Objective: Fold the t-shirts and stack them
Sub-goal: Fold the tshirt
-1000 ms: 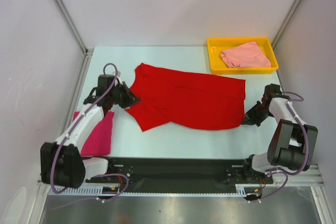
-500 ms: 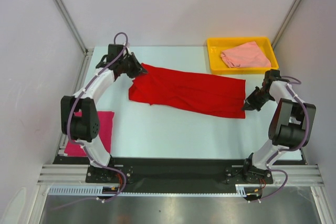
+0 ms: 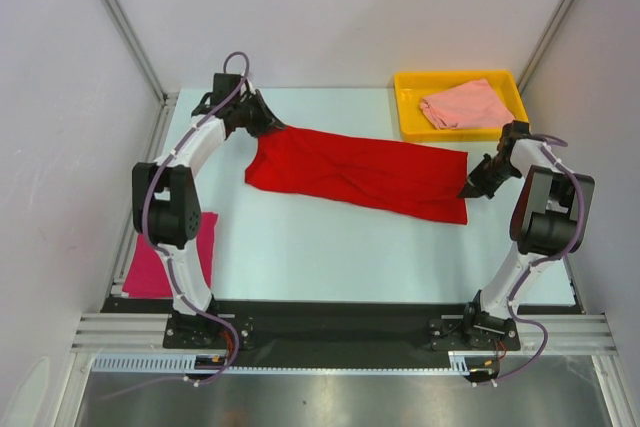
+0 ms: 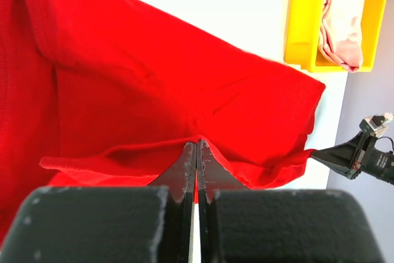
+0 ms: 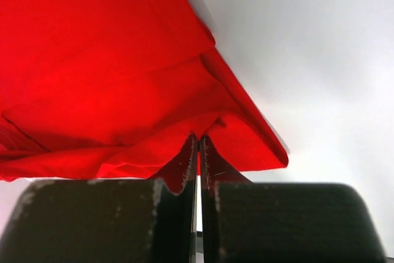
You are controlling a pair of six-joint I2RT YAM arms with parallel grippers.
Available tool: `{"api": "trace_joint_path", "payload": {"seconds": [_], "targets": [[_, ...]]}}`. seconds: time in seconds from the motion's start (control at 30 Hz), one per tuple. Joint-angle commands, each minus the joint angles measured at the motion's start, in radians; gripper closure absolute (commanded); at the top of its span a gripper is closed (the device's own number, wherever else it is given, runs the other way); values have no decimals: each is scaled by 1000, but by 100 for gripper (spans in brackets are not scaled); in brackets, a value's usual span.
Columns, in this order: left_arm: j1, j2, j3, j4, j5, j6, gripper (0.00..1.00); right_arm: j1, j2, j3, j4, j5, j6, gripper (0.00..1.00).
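Tool L (image 4: 197, 146) + tool R (image 5: 198, 140) tight on red t-shirt (image 3: 350, 172).

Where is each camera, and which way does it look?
Top: high behind the arms, looking down on the table, red shirt and yellow tray; both arms show.
Left wrist: on the left arm, facing across the red shirt toward the tray; shut left claw shows.
Right wrist: on the right arm, facing the red shirt; shut right claw shows.
All share the red shirt.
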Motion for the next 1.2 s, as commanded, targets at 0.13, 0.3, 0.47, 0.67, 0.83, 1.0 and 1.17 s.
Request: {"api": "trace_joint_path", "payload": {"seconds": [0.13,0.3,0.47,0.67,0.83,1.0,1.17], "targets": [[29,49,85,16,33,17,100,-11,44,62,-9,11,16,100],[37,69,90,17,31,13,100,-25,73,88,-11,1,19,100],[38,89,100,22,34,6,100,-33,110,129,-27,11,14,100],[38,112,108,31,40,-6,100,-39,130,142,-23,5,11,100],[38,127,122,34,40,-10,100,-31,158,172,-26,-3,13,100],[38,137,133,20,22,-12,100,-39,158,178,-30,22,16,100],[44,143,134,16,13,-13,100,-50,173,188,-35,8,11,100]]}}
